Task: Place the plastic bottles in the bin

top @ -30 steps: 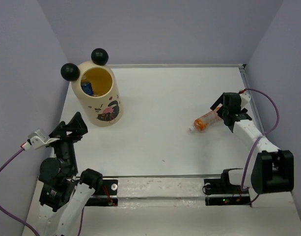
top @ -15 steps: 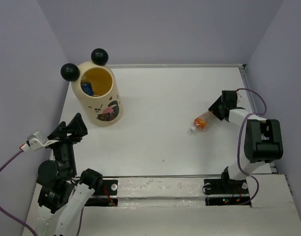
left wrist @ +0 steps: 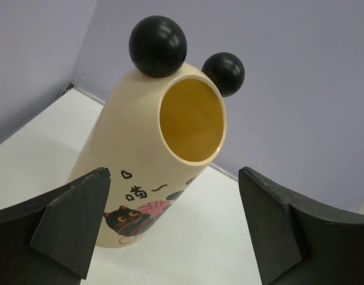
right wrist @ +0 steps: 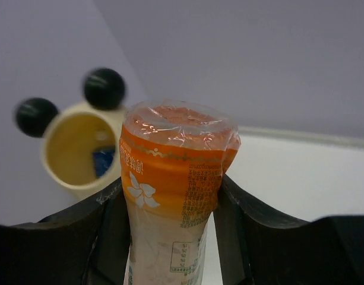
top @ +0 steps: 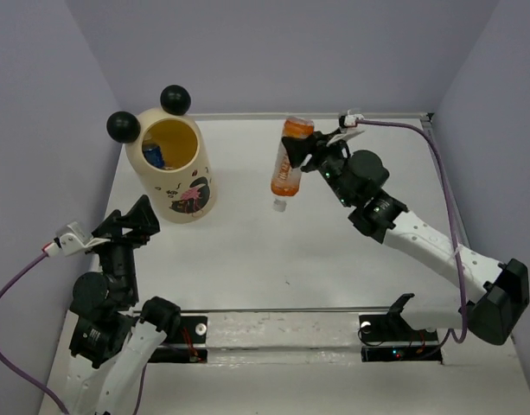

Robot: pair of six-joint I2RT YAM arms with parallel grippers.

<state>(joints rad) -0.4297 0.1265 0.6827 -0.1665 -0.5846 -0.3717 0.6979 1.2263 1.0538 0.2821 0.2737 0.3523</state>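
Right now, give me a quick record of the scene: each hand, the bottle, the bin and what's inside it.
right hand: shut on the orange bottle, raised above the table
orange bottle: in the air, nearly upright, cap end down, bottom end up
bottle vs bin: to the right of the bin, not over its opening
bin: upright at far left, mouth open
inside bin: blue item near the left wall, probably a bottle label
left hand: open, empty, aimed at the bin, apart from it

Bright even light, soft shadows, bin (right wrist: 81,148) blurred only in the right wrist view.
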